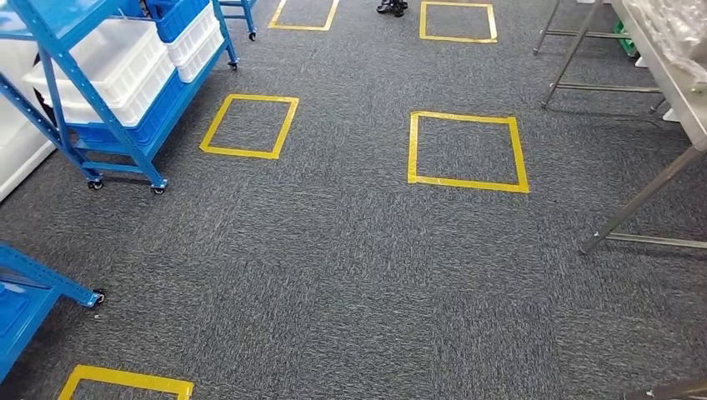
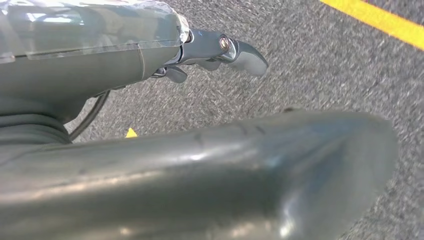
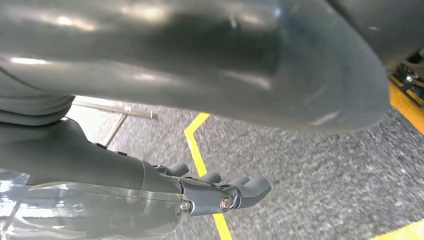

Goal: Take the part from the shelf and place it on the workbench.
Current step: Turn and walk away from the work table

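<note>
The blue wheeled shelf [image 1: 125,125] stands at the far left and carries white bins [image 1: 117,58] on blue trays. Along the right edge runs the metal workbench [image 1: 677,83], with clear plastic-wrapped items [image 1: 675,25] lying on it. I cannot pick out a single part on the shelf. My left hand [image 2: 165,55] hangs over the grey carpet, its fingers [image 2: 245,57] stretched out and holding nothing. My right hand [image 3: 200,195] hangs the same way above a yellow tape line, its fingers [image 3: 250,187] straight and empty.
Yellow tape squares [image 1: 467,150] [image 1: 248,125] mark the grey carpet between shelf and bench. The corner of a second blue rack [image 1: 33,287] juts in at lower left. Bench legs [image 1: 642,200] slant down to the floor at right. A black object shows at the top edge.
</note>
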### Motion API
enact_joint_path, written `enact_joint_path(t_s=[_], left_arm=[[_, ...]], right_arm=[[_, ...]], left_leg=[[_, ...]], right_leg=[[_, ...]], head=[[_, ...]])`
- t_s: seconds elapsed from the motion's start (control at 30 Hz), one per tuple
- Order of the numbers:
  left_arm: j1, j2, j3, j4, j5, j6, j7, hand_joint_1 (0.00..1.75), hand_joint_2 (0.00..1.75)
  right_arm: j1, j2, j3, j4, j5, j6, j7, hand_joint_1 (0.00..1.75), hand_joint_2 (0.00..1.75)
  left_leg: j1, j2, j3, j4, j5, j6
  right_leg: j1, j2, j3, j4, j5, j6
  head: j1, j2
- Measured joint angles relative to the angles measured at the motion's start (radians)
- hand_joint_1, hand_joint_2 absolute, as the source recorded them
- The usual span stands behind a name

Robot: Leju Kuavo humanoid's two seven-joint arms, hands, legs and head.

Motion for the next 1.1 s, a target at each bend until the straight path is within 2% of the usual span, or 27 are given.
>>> enact_joint_path(t_s=[0.03, 0.07, 0.1, 0.13, 0.17, 0.23, 0.3, 0.33, 0.37, 0.4, 0.43, 0.47, 0.5, 0.53, 0.6, 0.67, 0.73, 0.8, 0.83, 0.87, 0.9, 0.93, 0.97, 1.03, 1.07, 1.1], left_arm=[[-0.001, 0.000, 0.000, 0.000, 0.000, -0.002, -0.002, 0.00, 0.00], [-0.002, 0.000, 0.000, 0.000, -0.001, -0.006, -0.003, 0.00, 0.00], [-0.001, 0.000, -0.001, 0.000, -0.002, -0.011, -0.003, 0.00, 0.00], [0.000, 0.000, -0.001, 0.000, -0.005, -0.017, -0.004, 0.00, 0.00], [0.002, 0.001, -0.002, 0.000, -0.009, -0.024, -0.004, 0.00, 0.00], [0.004, 0.001, -0.003, 0.000, -0.018, -0.036, -0.003, 0.00, 0.00], [0.002, 0.002, -0.005, 0.000, -0.022, -0.043, -0.003, 0.00, 0.00], [0.001, 0.003, -0.007, 0.000, -0.027, -0.044, -0.003, 0.00, 0.00], [0.002, 0.003, -0.008, 0.000, -0.032, -0.043, -0.004, 0.00, 0.00], [0.003, 0.003, -0.010, 0.000, -0.041, -0.045, -0.005, 0.00, 0.00], [0.005, 0.003, -0.014, 0.000, -0.048, -0.050, -0.006, 0.00, 0.00], [0.006, 0.003, -0.018, 0.000, -0.053, -0.059, -0.007, 0.00, 0.00], [0.006, 0.003, -0.023, 0.000, -0.060, -0.071, -0.009, 0.00, 0.00], [0.006, 0.003, -0.029, 0.000, -0.066, -0.082, -0.010, 0.00, 0.00], [0.007, 0.004, -0.040, 0.000, -0.082, -0.099, -0.012, 0.00, 0.00], [0.010, 0.007, -0.050, 0.000, -0.092, -0.108, -0.012, 0.00, 0.00], [0.012, 0.009, -0.062, 0.000, -0.103, -0.120, -0.012, 0.00, 0.00], [0.012, 0.011, -0.074, 0.000, -0.115, -0.134, -0.011, 0.00, 0.00], [0.013, 0.012, -0.080, 0.000, -0.119, -0.140, -0.011, 0.00, 0.00], [0.013, 0.014, -0.084, 0.000, -0.123, -0.146, -0.011, 0.00, 0.00], [0.015, 0.015, -0.088, 0.000, -0.127, -0.152, -0.010, 0.00, 0.00], [0.017, 0.016, -0.092, 0.000, -0.132, -0.158, -0.010, 0.00, 0.00], [0.018, 0.019, -0.098, 0.000, -0.138, -0.165, -0.009, 0.00, 0.00], [0.018, 0.024, -0.111, 0.000, -0.154, -0.176, -0.006, 0.00, 0.00], [0.017, 0.027, -0.118, 0.000, -0.161, -0.181, -0.005, 0.00, 0.00], [0.016, 0.029, -0.124, 0.000, -0.167, -0.185, -0.004, 0.00, 0.00]], right_arm=[[0.000, 0.000, 0.000, 0.000, -0.001, 0.000, 0.000, 0.00, 0.00], [0.000, 0.000, 0.000, 0.000, -0.002, 0.000, 0.000, 0.00, 0.00], [0.000, -0.001, -0.001, 0.000, -0.006, -0.001, -0.001, 0.00, 0.00], [0.000, -0.001, -0.002, 0.000, -0.010, -0.002, -0.003, 0.00, 0.00], [-0.001, -0.002, -0.004, 0.000, -0.014, -0.003, -0.005, 0.00, 0.00], [0.003, -0.006, -0.008, -0.001, -0.023, -0.006, -0.010, 0.00, 0.00], [0.011, -0.012, -0.013, -0.001, -0.028, -0.008, -0.014, 0.00, 0.00], [0.015, -0.014, -0.016, -0.001, -0.031, -0.008, -0.016, 0.00, 0.00], [0.019, -0.015, -0.020, -0.001, -0.035, -0.010, -0.017, 0.00, 0.00], [0.024, -0.017, -0.025, -0.001, -0.040, -0.012, -0.017, 0.00, 0.00], [0.028, -0.019, -0.030, -0.001, -0.047, -0.016, -0.019, 0.00, 0.00], [0.031, -0.021, -0.036, -0.001, -0.055, -0.021, -0.021, 0.00, 0.00], [0.036, -0.025, -0.044, -0.001, -0.063, -0.026, -0.025, 0.00, 0.00], [0.040, -0.028, -0.052, 0.000, -0.072, -0.032, -0.031, 0.00, 0.00], [0.047, -0.033, -0.070, 0.000, -0.086, -0.042, -0.043, 0.00, 0.00], [0.050, -0.034, -0.085, 0.000, -0.097, -0.050, -0.052, 0.00, 0.00], [0.057, -0.036, -0.100, 0.000, -0.110, -0.056, -0.057, 0.00, 0.00], [0.070, -0.040, -0.117, 0.000, -0.124, -0.060, -0.060, 0.00, 0.00], [0.076, -0.041, -0.125, 0.000, -0.130, -0.061, -0.060, 0.00, 0.00], [0.080, -0.042, -0.133, 0.000, -0.136, -0.061, -0.060, 0.00, 0.00], [0.082, -0.043, -0.142, 0.000, -0.142, -0.061, -0.060, 0.00, 0.00], [0.083, -0.043, -0.150, 0.000, -0.149, -0.061, -0.060, 0.00, 0.00], [0.083, -0.043, -0.159, 0.000, -0.156, -0.061, -0.060, 0.00, 0.00], [0.085, -0.043, -0.175, 0.000, -0.168, -0.061, -0.062, 0.00, 0.00], [0.087, -0.043, -0.183, 0.000, -0.173, -0.061, -0.064, 0.00, 0.00], [0.088, -0.044, -0.191, 0.000, -0.176, -0.062, -0.067, 0.00, 0.00]], left_leg=[[-0.004, 0.016, 0.028, -0.055, 0.018, 0.006], [-0.007, 0.027, 0.042, -0.084, 0.023, 0.013], [-0.012, 0.025, 0.043, -0.091, 0.021, 0.020], [-0.012, 0.015, 0.041, -0.094, 0.023, 0.026], [-0.011, 0.005, 0.042, -0.099, 0.026, 0.032], [-0.006, -0.014, 0.048, -0.110, 0.034, 0.046], [-0.005, -0.033, 0.048, -0.112, 0.038, 0.054], [-0.006, -0.045, 0.047, -0.112, 0.038, 0.056], [-0.007, -0.058, 0.047, -0.111, 0.038, 0.056], [-0.007, -0.072, 0.047, -0.110, 0.038, 0.056], [-0.007, -0.086, 0.048, -0.108, 0.037, 0.054], [-0.006, -0.100, 0.049, -0.105, 0.035, 0.052], [-0.007, -0.113, 0.049, -0.100, 0.033, 0.048], [-0.007, -0.126, 0.047, -0.095, 0.031, 0.043], [-0.007, -0.144, 0.041, -0.090, 0.029, 0.031], [-0.004, -0.156, 0.036, -0.092, 0.030, 0.018], [-0.005, -0.120, 0.021, -0.059, 0.007, 0.009], [-0.005, -0.064, -0.029, 0.053, -0.056, 0.001], [-0.004, -0.051, -0.062, 0.122, -0.087, -0.002], [-0.003, -0.045, -0.087, 0.176, -0.105, -0.005], [-0.002, -0.042, -0.095, 0.196, -0.104, -0.005], [-0.002, -0.039, -0.083, 0.174, -0.085, -0.004], [-0.003, -0.030, -0.052, 0.115, -0.052, -0.001], [-0.010, 0.017, 0.023, -0.027, 0.000, 0.012], [-0.015, 0.035, 0.044, -0.072, 0.012, 0.019], [-0.020, 0.045, 0.053, -0.092, 0.013, 0.026]], right_leg=[[0.002, -0.009, 0.003, 0.001, -0.003, 0.005], [0.003, -0.017, 0.005, 0.001, -0.006, 0.010], [0.004, -0.025, 0.007, 0.001, -0.007, 0.016], [0.004, -0.033, 0.010, -0.001, -0.008, 0.021], [0.002, -0.032, 0.013, 0.000, -0.011, 0.027], [-0.001, 0.010, 0.000, 0.039, -0.044, 0.036], [-0.005, 0.062, -0.057, 0.158, -0.109, 0.038], [-0.005, 0.071, -0.092, 0.225, -0.136, 0.038], [-0.006, 0.074, -0.117, 0.272, -0.146, 0.038], [-0.006, 0.076, -0.127, 0.283, -0.134, 0.039], [-0.008, 0.078, -0.117, 0.253, -0.103, 0.039], [-0.010, 0.085, -0.093, 0.193, -0.062, 0.039], [-0.012, 0.104, -0.064, 0.125, -0.029, 0.039], [-0.014, 0.121, -0.041, 0.070, -0.006, 0.038], [-0.012, 0.140, -0.022, 0.024, 0.004, 0.032], [-0.010, 0.121, -0.020, 0.019, 0.009, 0.019], [-0.011, 0.098, -0.017, 0.009, 0.013, 0.003], [-0.008, 0.072, -0.015, 0.005, 0.014, -0.007], [-0.005, 0.058, -0.015, 0.006, 0.013, -0.009], [-0.003, 0.044, -0.015, 0.006, 0.011, -0.010], [-0.001, 0.031, -0.015, 0.006, 0.010, -0.011], [0.000, 0.019, -0.014, 0.006, 0.009, -0.011], [0.001, 0.008, -0.012, 0.006, 0.007, -0.010], [0.005, -0.013, -0.006, 0.007, 0.003, -0.005], [0.006, -0.021, -0.003, 0.007, 0.000, 0.000], [0.007, -0.030, 0.000, 0.007, -0.002, 0.005]], head=[[0.000, 0.000], [0.000, 0.000], [0.000, 0.000], [0.000, 0.000], [0.000, 0.000], [0.000, 0.000], [0.001, 0.000], [0.001, 0.000], [0.001, 0.000], [0.001, 0.000], [0.001, 0.000], [0.001, 0.000], [0.001, 0.000], [0.001, 0.000], [0.001, 0.000], [0.001, 0.000], [0.001, 0.000], [0.000, 0.000], [0.000, 0.000], [0.000, 0.000], [0.000, 0.000], [0.000, 0.000], [0.000, 0.000], [0.000, 0.000], [0.000, 0.000], [0.000, 0.000]])
